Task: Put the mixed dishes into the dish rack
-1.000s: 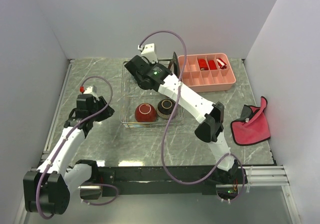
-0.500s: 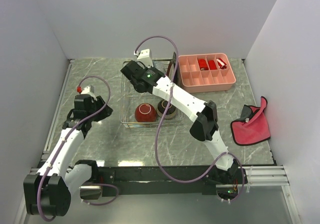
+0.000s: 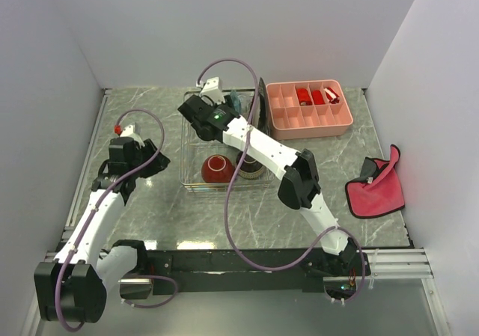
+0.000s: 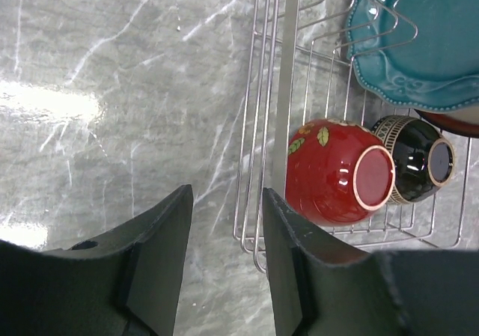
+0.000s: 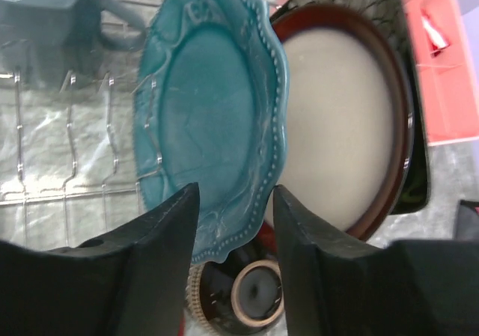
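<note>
The wire dish rack (image 3: 191, 145) (image 4: 281, 119) holds an upturned red bowl (image 3: 215, 169) (image 4: 337, 175) and a small dark patterned bowl (image 3: 251, 164) (image 4: 415, 168) (image 5: 251, 298). Standing on edge in it are the teal scalloped plate (image 5: 209, 119) (image 4: 419, 37) (image 3: 234, 99), the red-rimmed cream plate (image 5: 344, 126) and the black square plate (image 5: 415, 164) (image 3: 261, 100). A grey-blue mug (image 5: 45, 3) sits beyond them. My right gripper (image 5: 236, 194) (image 3: 224, 105) is open, its fingers astride the teal plate's lower rim. Left of the rack, my left gripper (image 4: 226, 197) (image 3: 138, 160) hangs open and empty above the table.
A pink compartment tray (image 3: 309, 108) with small red blocks stands right of the rack. A pink-red cloth (image 3: 376, 188) lies at the right. White walls close in three sides. Bare marble table (image 4: 112, 89) spreads left of the rack.
My right gripper has opened and let go of the teal plate, which now stands in the rack; the right arm moved down a little. The left arm barely moved.
</note>
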